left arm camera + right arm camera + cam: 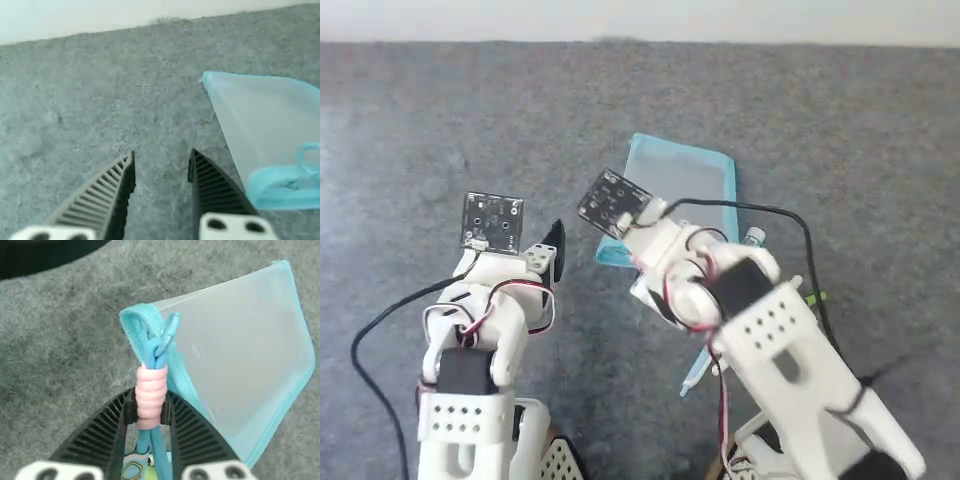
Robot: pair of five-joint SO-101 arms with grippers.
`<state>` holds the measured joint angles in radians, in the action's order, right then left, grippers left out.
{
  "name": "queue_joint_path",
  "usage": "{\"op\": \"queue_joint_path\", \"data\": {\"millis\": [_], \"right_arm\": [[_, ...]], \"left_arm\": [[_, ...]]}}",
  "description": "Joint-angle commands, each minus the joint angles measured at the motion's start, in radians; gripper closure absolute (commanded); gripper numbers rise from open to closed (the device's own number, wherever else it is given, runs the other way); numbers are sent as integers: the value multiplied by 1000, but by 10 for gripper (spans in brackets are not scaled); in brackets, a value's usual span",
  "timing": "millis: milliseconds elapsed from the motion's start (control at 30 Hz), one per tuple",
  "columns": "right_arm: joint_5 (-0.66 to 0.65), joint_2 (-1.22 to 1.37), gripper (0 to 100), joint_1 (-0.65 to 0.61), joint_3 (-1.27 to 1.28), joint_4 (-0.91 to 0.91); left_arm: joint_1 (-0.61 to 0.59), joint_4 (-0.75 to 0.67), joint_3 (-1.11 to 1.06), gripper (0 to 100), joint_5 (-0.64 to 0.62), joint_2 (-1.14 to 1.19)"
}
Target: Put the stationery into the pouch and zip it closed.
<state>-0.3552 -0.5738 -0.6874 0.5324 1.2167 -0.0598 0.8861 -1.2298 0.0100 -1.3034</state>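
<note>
Grey felt-like cloth (820, 120) over the whole table, rough and a little fuzzy, with a pale wall strip (640, 20) along the far edge

On the left side of the high view, white left arm (470, 370) standing almost straight, wrist pointed to the far edge. Left gripper (162, 160) well above bare cloth, its black ribbed fingers (115, 185) apart, with nothing between them, near the pouch (260, 120) but not touching it

On the right side, right arm (790, 350) leaning diagonally to the near corner of the pouch (690, 180). Right gripper (150, 395) clamped together on a pink ribbed pull (150, 390), a short cylinder of stacked rings, held upright between the two toothed black fingers (107, 430). Threaded through the pull, a turquoise cord (155, 352), looped up into a small clip at the corner of the pouch

Pouch (240, 350) lying flat on the cloth, roughly rectangular, of milky translucent plastic with woven turquoise tape along the edges; corner by the pull lifted and folded over a little. Whether anything is inside, cannot tell
</note>
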Motion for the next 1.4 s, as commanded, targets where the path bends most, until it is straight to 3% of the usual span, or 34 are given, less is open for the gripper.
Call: {"op": "queue_joint_path", "data": {"millis": [0, 133, 833, 1167, 1367], "right_arm": [[41, 68, 991, 16, -83, -1], [60, 93, 991, 13, -61, -39], [87, 104, 991, 12, -34, -73], [83, 102, 991, 12, -5, -79], [81, 93, 991, 12, -6, -71]], "left_arm": [[3, 6, 62, 810, 0, 9], [0, 14, 62, 761, 6, 9], [-2, 9, 56, 761, 9, 8], [9, 118, 120, 758, 38, 8], [109, 137, 94, 757, 48, 8]]}}
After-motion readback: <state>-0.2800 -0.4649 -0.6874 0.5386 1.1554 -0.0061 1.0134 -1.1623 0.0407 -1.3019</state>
